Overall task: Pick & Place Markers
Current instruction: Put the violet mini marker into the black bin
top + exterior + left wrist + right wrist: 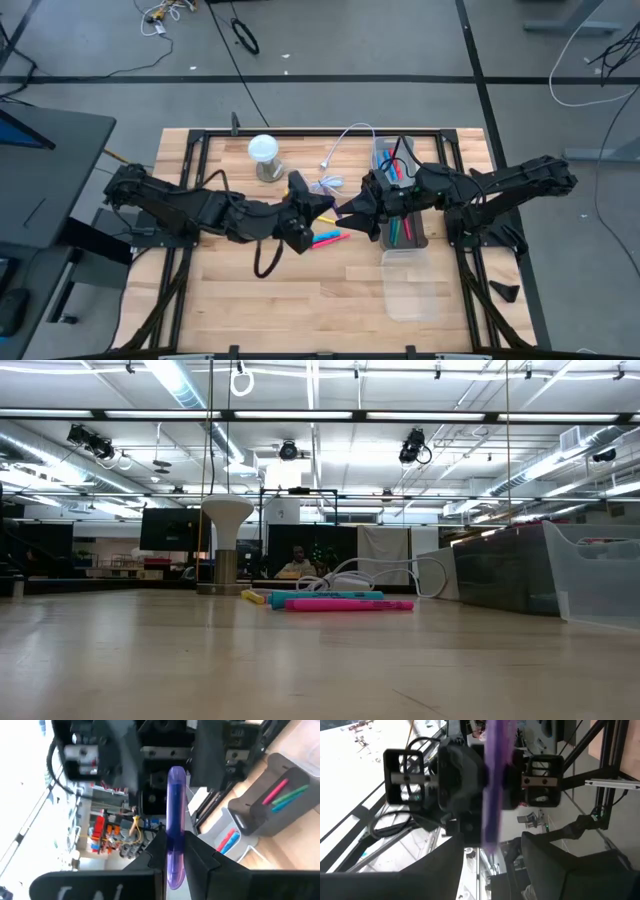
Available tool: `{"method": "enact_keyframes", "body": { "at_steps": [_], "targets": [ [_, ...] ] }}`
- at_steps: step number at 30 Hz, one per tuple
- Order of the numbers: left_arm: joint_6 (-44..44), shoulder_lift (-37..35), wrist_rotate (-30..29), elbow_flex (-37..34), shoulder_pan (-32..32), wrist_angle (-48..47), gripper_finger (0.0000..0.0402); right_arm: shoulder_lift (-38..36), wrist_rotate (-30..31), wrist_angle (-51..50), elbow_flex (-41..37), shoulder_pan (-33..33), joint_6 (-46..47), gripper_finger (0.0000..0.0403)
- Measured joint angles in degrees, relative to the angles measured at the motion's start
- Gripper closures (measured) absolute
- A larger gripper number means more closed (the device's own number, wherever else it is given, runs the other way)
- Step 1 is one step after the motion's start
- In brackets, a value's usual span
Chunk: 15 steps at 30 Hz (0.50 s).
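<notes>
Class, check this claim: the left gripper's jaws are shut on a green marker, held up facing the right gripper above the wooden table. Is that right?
Not quite. The marker is purple, not green: the left wrist view shows the left gripper with its jaws shut on a purple stick-shaped marker. The rest stands: it faces the right gripper above the wooden table.

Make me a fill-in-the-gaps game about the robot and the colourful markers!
1. The left gripper is shut on a marker coloured ____.
2. The right gripper faces it with its fingers ____.
3. The dark bin holding markers sits by the ____ arm.
4. The pink marker lies flat on the ____.

Missing words: purple; open; right; table
</notes>
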Motion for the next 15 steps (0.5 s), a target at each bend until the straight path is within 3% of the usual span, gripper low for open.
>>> {"method": "enact_keyframes", "body": {
  "at_steps": [6,15],
  "targets": [
    [6.6,2.7,-3.0,1.3,-1.0,0.2,0.0359,0.0,-0.4,-0.3,0.0,0.0,-2.2,0.0201],
    [5.7,3.0,-6.2,1.3,-1.1,0.1,0.0359,0.0,-5.0,-1.6,0.0,0.0,-2.0,0.0212]
  ]
}}
